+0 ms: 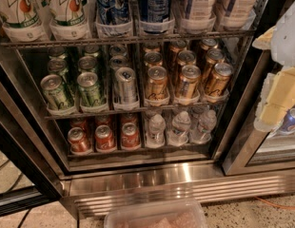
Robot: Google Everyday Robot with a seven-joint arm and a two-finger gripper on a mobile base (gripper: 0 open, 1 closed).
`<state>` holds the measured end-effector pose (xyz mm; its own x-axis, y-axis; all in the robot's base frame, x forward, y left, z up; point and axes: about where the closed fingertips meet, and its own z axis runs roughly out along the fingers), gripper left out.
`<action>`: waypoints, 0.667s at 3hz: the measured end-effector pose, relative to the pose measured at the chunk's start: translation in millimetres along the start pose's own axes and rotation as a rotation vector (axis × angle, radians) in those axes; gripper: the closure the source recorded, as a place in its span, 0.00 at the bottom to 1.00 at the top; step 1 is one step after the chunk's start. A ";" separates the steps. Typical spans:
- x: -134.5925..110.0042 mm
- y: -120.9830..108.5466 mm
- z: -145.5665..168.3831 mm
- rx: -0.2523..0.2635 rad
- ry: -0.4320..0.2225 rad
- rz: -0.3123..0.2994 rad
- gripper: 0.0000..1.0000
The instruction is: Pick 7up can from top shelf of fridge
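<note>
Hanging well right of the 7up can (66, 6), my gripper (277, 96), open or shut I couldn't tell, needed to approach that can squarely above the rail of the top shelf (138, 38).

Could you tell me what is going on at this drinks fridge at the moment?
The robot's white and pale-yellow gripper hangs at the right edge of the view, beside the tall drinks fridge with a ribbed steel base, well away from the 7up cans. Two whitish 7up cans with green logos stand at the left end of the dark wire top shelf, next to blue cans. None has been picked yet.
</note>
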<state>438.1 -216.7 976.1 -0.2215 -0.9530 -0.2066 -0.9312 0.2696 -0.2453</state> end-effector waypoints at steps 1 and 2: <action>0.0 0.0 0.0 0.000 0.000 0.000 0.00; -18.5 19.3 15.5 -0.004 -0.052 -0.008 0.00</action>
<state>428.7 -191.7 960.5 -0.1993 -0.9465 -0.2537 -0.9340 0.2618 -0.2431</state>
